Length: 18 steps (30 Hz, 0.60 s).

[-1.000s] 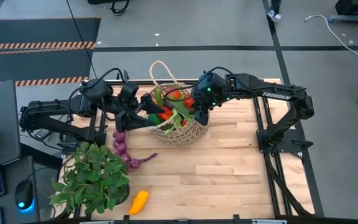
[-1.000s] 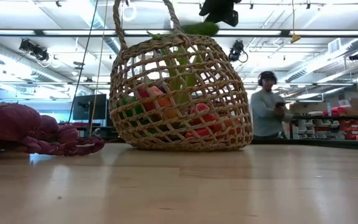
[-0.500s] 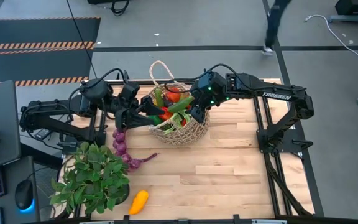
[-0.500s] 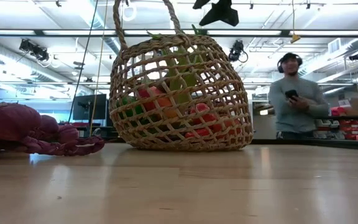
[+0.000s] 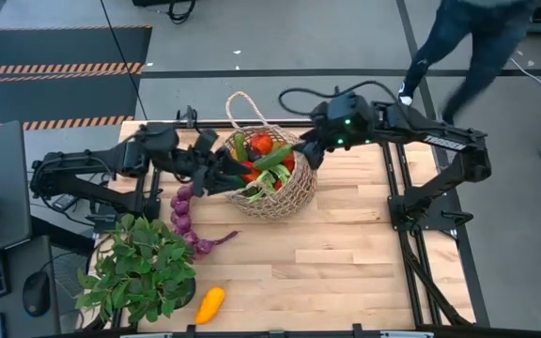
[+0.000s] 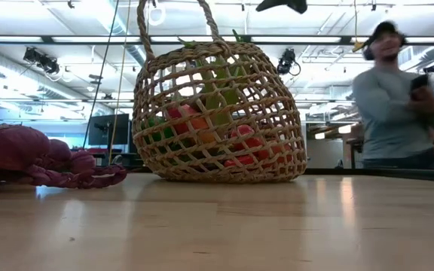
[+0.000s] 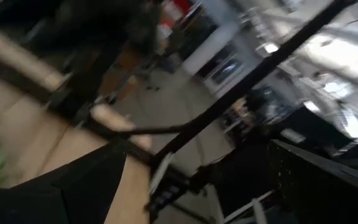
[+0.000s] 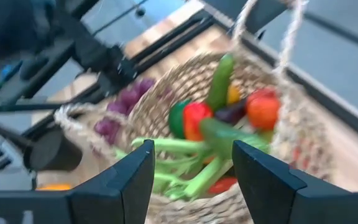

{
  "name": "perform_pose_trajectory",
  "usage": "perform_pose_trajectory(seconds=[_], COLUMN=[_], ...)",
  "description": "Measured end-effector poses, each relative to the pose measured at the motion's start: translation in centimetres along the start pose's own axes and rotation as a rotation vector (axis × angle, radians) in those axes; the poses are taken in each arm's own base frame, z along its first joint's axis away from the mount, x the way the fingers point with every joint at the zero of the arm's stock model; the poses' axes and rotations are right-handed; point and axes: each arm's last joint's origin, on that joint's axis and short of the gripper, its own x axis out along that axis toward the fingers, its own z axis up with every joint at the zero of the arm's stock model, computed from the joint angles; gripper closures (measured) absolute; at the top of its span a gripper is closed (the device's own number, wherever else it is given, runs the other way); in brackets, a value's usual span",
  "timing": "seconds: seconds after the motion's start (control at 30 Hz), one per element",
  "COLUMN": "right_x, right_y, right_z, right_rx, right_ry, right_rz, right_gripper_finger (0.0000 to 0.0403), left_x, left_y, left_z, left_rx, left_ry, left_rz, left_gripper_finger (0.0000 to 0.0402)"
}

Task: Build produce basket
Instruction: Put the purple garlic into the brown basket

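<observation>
Right tool [image 8: 188,180] empty, jaws apart above basket [image 5: 272,192]; left tool [image 5: 230,175] apart at rim. Next: fetch yellow squash [image 5: 209,304], avoiding handles.

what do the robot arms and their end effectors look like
Both arms are matte black, built from jointed tubular links. The right arm carries white lettering on its forearm and a green light near the wrist. Black cables run along the left arm. The right end effector has two flat dark fingers.
</observation>
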Motion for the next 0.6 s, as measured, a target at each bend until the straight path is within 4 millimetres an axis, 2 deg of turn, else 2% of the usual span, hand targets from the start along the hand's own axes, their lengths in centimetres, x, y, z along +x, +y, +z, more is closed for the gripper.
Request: perform_pose_trajectory(seconds=[0.2, 0.47, 0.6], right_x=[-1.9, -2.6, -3.0], right_y=[-0.4, -0.2, -0.3], right_z=[0.3, 0.2, 0.2], right_rx=[0.049, 0.042, 0.002], right_ry=[-0.085, -0.087, -0.092], right_rz=[-0.053, -0.028, -0.028], right_gripper_finger=[0.0183, 0.0183, 0.0184], left_x=[0.3, 1.2, 1.1], left_y=[0.8, 1.3, 2.5], left_z=[-0.6, -0.8, -1.7], left_rx=[-0.017, -0.054, -0.123], left_ry=[0.054, 0.040, 0.085], left_rz=[0.069, 0.104, 0.250], left_gripper_finger=[0.0005, 0.0005, 0.0006])
